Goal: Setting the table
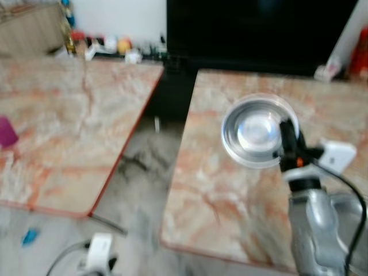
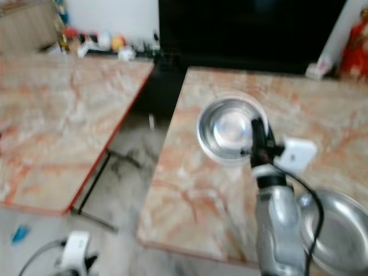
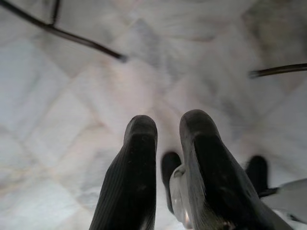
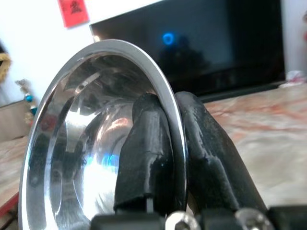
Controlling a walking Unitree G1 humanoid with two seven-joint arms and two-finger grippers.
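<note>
Both head views blurred. Right marble table (image 1: 230, 190) occupies centre to lower right of frame; left marble table (image 1: 63, 121) fills the left half, a strip of grey floor (image 1: 138, 178) between them. Dark TV screen (image 1: 259, 29) across the top, above the right table's far edge.

Second steel dish (image 2: 333, 230) lies on the right table at lower right, just beside the right arm (image 2: 279, 230).

Steel bowl (image 1: 260, 131), centre-right of frame, over the right table, held clear of the tabletop. Right gripper (image 4: 170, 139) clamped on the bowl's rim: one finger inside the bowl, the other outside.

White camera mount on the right arm, just right of the gripper.

Left gripper (image 3: 165, 134) points at the pale tiled floor, fingers slightly apart, nothing between them.

Magenta object (image 1: 7, 132) at far left edge on the left table; identity unclear.
</note>
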